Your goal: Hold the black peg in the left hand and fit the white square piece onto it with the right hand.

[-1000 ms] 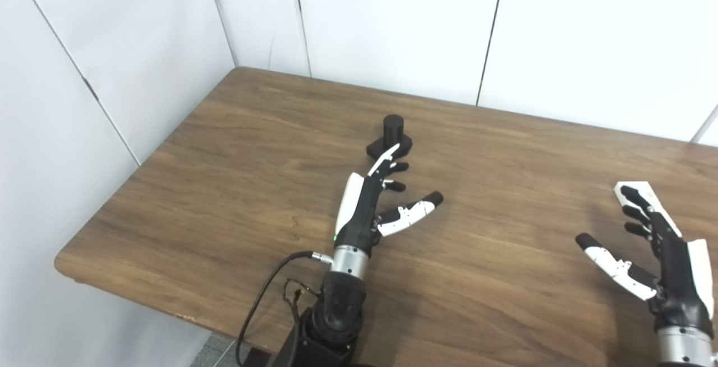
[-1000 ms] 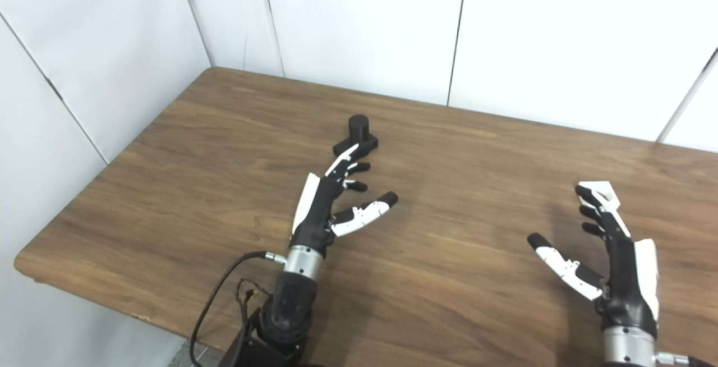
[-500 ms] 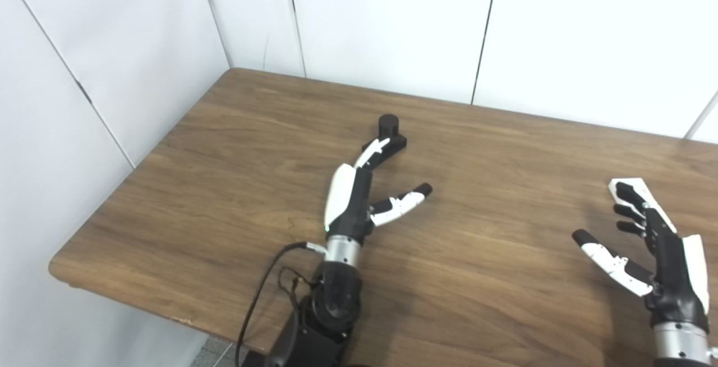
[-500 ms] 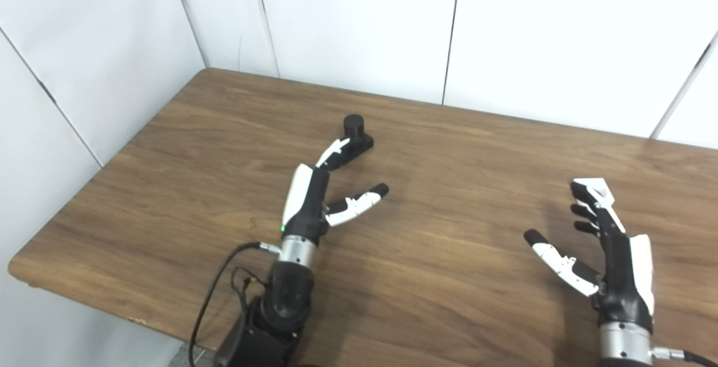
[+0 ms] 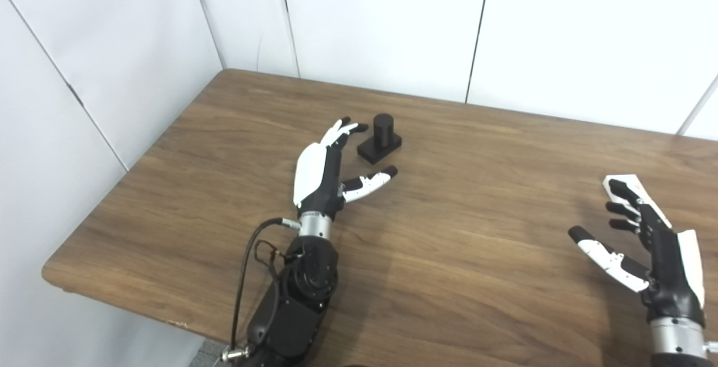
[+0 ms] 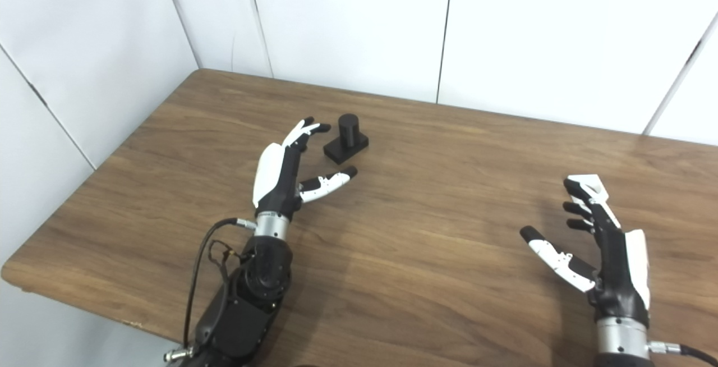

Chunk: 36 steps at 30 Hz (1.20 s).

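The black peg (image 5: 382, 138), a short cylinder on a square black base, stands on the wooden table (image 5: 477, 187) at the middle back. My left hand (image 5: 328, 168) is open just left of it, fingertips beside the base, thumb stretched out in front of it, not holding it. My right hand (image 5: 645, 243) is open at the right edge. The white square piece (image 6: 589, 184) lies flat under its fingertips, partly hidden by them.
White panel walls (image 5: 364, 19) close the table's back and left sides. A black cable (image 5: 252, 266) loops by the left forearm near the table's front edge.
My left hand has moved forward and to the left, from in front of the peg to its left side. The right hand has barely moved. The camera has shifted a little.
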{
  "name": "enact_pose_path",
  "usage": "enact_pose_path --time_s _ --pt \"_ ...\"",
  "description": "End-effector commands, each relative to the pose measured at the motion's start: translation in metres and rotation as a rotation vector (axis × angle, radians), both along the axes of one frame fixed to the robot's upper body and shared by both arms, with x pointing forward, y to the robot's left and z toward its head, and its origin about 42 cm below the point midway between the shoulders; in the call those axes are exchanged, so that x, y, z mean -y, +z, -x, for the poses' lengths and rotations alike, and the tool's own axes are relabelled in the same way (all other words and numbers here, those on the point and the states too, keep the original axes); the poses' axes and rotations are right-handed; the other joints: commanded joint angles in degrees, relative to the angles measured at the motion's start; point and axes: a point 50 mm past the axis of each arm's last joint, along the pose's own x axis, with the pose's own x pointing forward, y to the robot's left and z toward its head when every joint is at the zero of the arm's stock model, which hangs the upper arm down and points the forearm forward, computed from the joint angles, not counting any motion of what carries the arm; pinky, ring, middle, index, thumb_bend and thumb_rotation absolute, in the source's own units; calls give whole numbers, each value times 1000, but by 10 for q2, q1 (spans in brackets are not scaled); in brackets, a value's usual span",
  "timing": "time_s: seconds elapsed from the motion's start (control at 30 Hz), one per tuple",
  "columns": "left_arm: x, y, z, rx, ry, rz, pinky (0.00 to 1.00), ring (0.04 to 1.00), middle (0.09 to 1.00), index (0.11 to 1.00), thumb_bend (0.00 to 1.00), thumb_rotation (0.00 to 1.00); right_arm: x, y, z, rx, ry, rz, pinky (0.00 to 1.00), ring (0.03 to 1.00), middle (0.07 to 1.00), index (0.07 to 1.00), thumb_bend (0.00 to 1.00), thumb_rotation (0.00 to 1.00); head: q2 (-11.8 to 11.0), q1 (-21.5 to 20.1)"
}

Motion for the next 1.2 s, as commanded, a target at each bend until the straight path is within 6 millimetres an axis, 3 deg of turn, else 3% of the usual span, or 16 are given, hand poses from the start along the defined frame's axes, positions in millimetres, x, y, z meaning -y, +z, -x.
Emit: enact_pose_path --time_s 0.0,0.17,0.37,0.77,1.17 --pt "-12 23 -18 70 40 -80 857 973 964 780 797 412 11 5 -7 14 -15 44 694 776 844 831 714 411 1 0" --pt "-24 31 -32 45 84 -140 985 999 995 789 854 476 10 5 -8 11 -13 54 673 767 839 817 716 416 1 -6" --pt "-36 31 -53 -8 107 -192 1000 1000 1000 834 914 639 10 4 -9 9 -11 54 674 774 838 804 715 411 0 -9" --pt "-46 38 -97 -65 111 -354 1000 1000 1000 767 997 675 10 6 -5 20 -21 44 695 786 841 794 710 375 1 -21" --pt "-41 35 -104 -126 40 -394 1000 1000 1000 696 1000 655 4 8 -4 23 -39 37 717 802 851 790 704 374 7 -35"
